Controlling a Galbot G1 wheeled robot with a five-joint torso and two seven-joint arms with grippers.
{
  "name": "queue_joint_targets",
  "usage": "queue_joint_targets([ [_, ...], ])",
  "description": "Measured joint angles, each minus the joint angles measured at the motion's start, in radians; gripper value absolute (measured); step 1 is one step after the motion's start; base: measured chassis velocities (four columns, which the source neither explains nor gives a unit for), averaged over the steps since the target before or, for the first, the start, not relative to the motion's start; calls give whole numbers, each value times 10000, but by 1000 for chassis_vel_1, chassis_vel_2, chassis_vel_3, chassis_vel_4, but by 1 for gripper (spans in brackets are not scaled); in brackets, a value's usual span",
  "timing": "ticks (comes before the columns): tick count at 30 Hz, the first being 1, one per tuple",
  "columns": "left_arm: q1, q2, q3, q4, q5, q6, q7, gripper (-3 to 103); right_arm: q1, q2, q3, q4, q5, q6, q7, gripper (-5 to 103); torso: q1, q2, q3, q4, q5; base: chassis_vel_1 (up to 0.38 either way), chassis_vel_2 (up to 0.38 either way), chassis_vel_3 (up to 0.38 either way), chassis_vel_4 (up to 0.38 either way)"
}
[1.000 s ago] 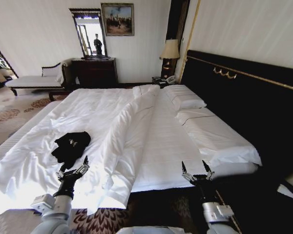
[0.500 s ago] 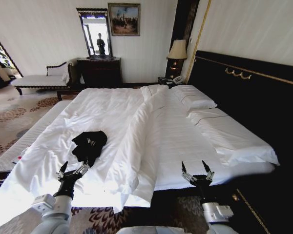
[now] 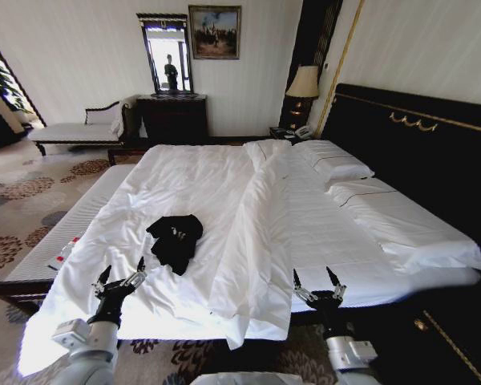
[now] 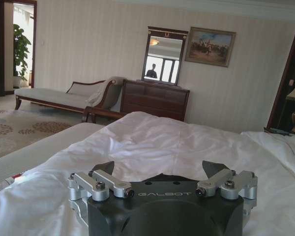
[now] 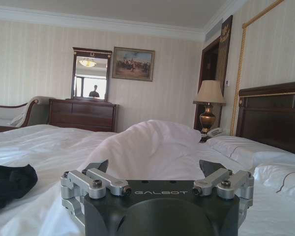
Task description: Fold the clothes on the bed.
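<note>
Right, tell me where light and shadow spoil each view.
Head view: glare whitens the duvet's near left corner; the black T-shirt shows little detail. Left wrist view: the mirror is bright against the dim wall. Right wrist view: the T-shirt is a dark mass.

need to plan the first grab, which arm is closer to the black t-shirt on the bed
Probably left. The left claw hangs open just short of the crumpled black T-shirt on the bed; the right claw, also open, sits past the folded duvet ridge.

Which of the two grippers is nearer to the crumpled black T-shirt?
The left gripper, just before the black T-shirt; the right gripper hangs beyond the duvet's fold.
</note>
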Motion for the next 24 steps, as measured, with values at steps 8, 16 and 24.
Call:
queue_joint_targets([
  [8, -4, 8, 14, 0, 13, 6, -9, 100, -206, 122, -626, -137, 375, 29, 12, 100, 0, 0, 0, -3, -4, 189, 213, -178, -196],
  [16, 6, 11, -25, -2, 7, 8, -10, 100, -3, 145, -880, -567, 755, -230, 53, 100, 0, 0, 0, 2, 8, 23, 18, -23, -25],
  [24, 11, -38, -17, -4, -13, 21, -25, 100, 650, -31, -741, -1063, 2516, -980, 448, 100, 0, 0, 0, 1, -3, -14, -9, 8, 8],
])
